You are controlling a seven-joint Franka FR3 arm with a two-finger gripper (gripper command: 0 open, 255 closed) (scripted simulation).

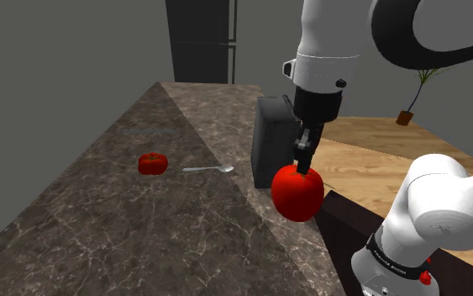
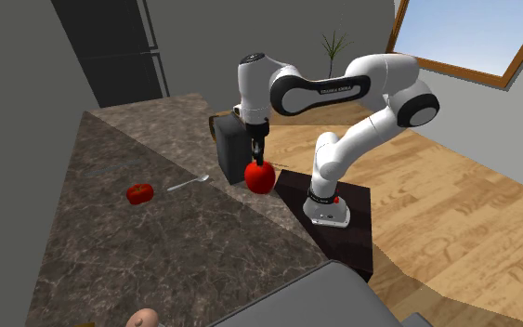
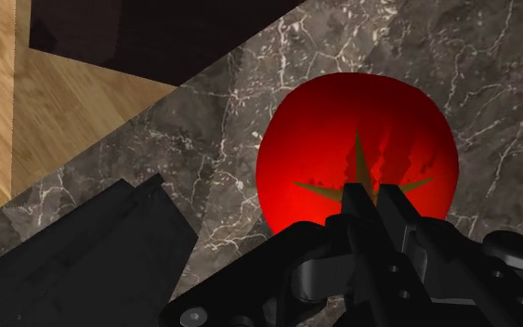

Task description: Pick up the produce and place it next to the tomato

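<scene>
Shoulder view gives us the white arm (image 1: 323, 50) reaching down from the top of the picture, its black jaws clenched on the top of a large, round red fruit (image 1: 297, 195). The red fruit hangs below the jaws at the near edge of the dark marbled tabletop (image 1: 142, 227), and it looks raised off the surface, though we cannot tell that for sure. Just behind it stands a black box (image 1: 270, 139), close beside the jaws. Well apart from the red fruit, toward the shoulder view's left, a smaller tomato (image 1: 152, 163) sits on the tabletop. A pale spoon (image 1: 209, 169) lies between the tomato and the black box, nearer the tomato but not touching it. A dark refrigerator (image 1: 201, 38) stands at the far end, and a potted plant (image 1: 411, 105) stands on the wooden floor (image 1: 369, 134).

From the second exterior view we see the red fruit (image 2: 259, 176) under the wrist, the tomato (image 2: 139, 193) and spoon (image 2: 189, 183) to its left, and the arm's dark stand (image 2: 352, 232) on the floor beside the tabletop.

Looking along the hand in the wrist view, we see the jaws meet over the brown star-shaped calyx of the red fruit (image 3: 357, 139), with marbled stone beyond it.
</scene>
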